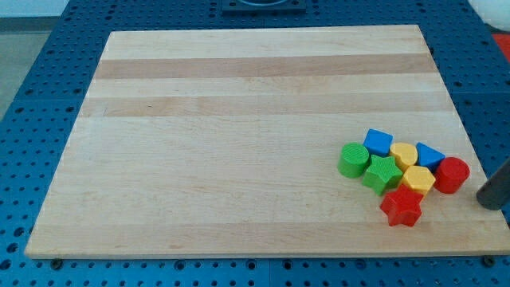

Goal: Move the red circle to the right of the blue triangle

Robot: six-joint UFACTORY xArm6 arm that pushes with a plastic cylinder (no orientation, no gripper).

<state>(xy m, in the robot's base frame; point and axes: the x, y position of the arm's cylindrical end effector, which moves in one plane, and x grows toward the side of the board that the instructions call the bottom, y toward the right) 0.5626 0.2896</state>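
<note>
The red circle (pixel 452 174) sits at the right end of a cluster of blocks near the board's lower right. The blue triangle (pixel 429 155) lies just to its upper left, touching or nearly touching it. My tip (pixel 488 204) comes in from the view's right edge as a dark rod. It ends a short way to the lower right of the red circle, apart from it.
The cluster also holds a blue cube (pixel 378 143), a yellow block (pixel 404 155), a yellow hexagon (pixel 417 180), a green circle (pixel 353 159), a green star (pixel 382 174) and a red star (pixel 401 207). The wooden board (pixel 239 143) has its right edge close by.
</note>
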